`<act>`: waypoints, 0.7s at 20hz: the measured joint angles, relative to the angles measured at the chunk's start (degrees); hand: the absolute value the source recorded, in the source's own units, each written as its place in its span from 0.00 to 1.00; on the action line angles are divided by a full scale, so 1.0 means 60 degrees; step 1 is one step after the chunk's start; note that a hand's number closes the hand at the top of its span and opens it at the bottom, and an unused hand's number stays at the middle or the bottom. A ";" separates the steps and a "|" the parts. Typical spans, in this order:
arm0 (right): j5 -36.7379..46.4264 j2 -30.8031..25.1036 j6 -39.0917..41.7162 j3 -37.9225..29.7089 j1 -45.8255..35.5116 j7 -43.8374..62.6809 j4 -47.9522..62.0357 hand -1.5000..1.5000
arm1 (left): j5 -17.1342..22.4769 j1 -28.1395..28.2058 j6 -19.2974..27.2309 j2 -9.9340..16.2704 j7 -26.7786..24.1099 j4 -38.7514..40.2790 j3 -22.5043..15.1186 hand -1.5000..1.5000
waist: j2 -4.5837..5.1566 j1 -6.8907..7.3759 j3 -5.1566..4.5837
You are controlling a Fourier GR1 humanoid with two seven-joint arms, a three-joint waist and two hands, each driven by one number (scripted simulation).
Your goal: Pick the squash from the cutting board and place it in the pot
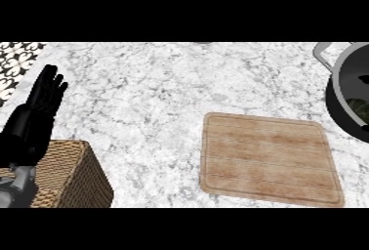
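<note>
Head view: cutting board point(270, 158) bare, squash apparently inside pot point(349, 93) right of it, handling unjudgeable; left hand point(39, 105) fingers released.

A single head view looks steeply down on the marble counter point(166, 97), cutting board point(267, 158) right of centre.

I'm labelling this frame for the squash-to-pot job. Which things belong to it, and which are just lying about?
Job: cutting board, bare; pot at right edge with something green inside, maybe the squash.
Lying about: wicker basket; left hand, open, resting.
</note>
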 measured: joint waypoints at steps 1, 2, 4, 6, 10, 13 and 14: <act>-0.0026 0.0076 0.0237 0.0016 -0.0074 -0.0074 0.0140 0.00 | 0.0053 0.0027 -0.0044 0.0018 -0.0026 -0.0015 0.0037 0.50 | -0.0011 -0.0015 -0.0013; -0.0118 0.0129 0.0503 -0.0020 -0.0169 -0.0100 0.0270 0.00 | 0.0025 0.0064 -0.0037 0.0019 -0.0036 -0.0061 0.0038 0.50 | -0.0022 -0.0030 -0.0027; -0.0391 0.0265 0.1063 -0.0173 -0.0411 -0.0046 0.0481 0.00 | -0.0011 0.0142 0.0010 0.0026 -0.0036 -0.0100 0.0058 0.50 | -0.0045 -0.0097 -0.0035; -0.0777 0.0317 0.1627 -0.0424 -0.0630 0.0079 0.0692 0.00 | -0.0021 0.0220 0.0089 0.0050 -0.0074 -0.0139 0.0068 0.50 | -0.0045 -0.0168 -0.0027; -0.1512 0.0311 0.2524 -0.0957 -0.1017 0.0538 0.1231 0.00 | 0.0071 0.0263 0.0138 0.0124 -0.0084 -0.0189 0.0094 0.50 | 0.0014 -0.0227 -0.0009; -0.2020 0.0213 0.3048 -0.1371 -0.1249 0.0911 0.1655 0.00 | 0.0118 0.0259 0.0095 0.0131 -0.0150 -0.0229 0.0102 0.50 | 0.0085 -0.0197 0.0010; -0.2165 0.0163 0.3198 -0.1492 -0.1322 0.1024 0.1778 0.00 | 0.0157 0.0246 0.0081 0.0136 -0.0155 -0.0204 0.0107 0.50 | 0.0109 -0.0197 0.0032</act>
